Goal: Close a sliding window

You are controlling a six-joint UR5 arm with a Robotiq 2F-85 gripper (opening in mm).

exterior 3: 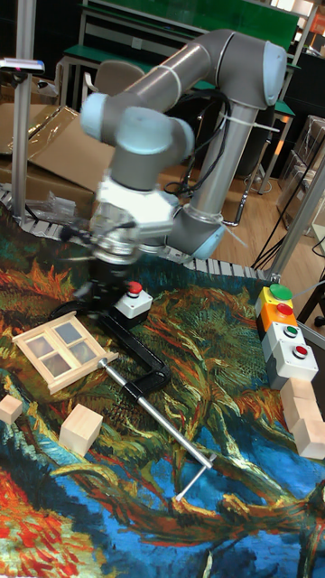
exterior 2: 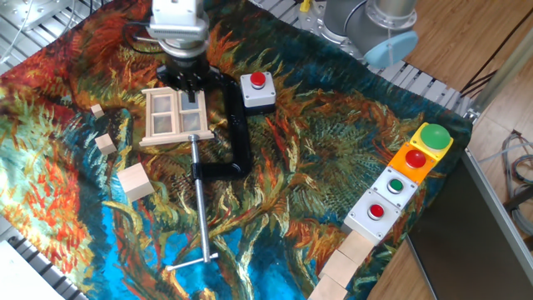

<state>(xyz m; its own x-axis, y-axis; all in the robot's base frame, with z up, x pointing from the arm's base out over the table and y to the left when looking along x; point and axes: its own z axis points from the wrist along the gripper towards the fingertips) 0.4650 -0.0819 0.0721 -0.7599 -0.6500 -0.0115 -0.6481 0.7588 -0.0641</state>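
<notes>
I'm hovering my gripper [exterior 2: 190, 87] at the window [exterior 2: 176, 117] top edge; jaw gap unclear. Next: lift the gripper up and away from the window.

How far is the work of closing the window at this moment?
Done: the gripper is at the window's far edge. In hand: its dark fingers sit over the frame's top right part; whether they touch the panel, I cannot tell. Left: whether the panel is fully shut is unclear, and the arm must still withdraw.
</notes>
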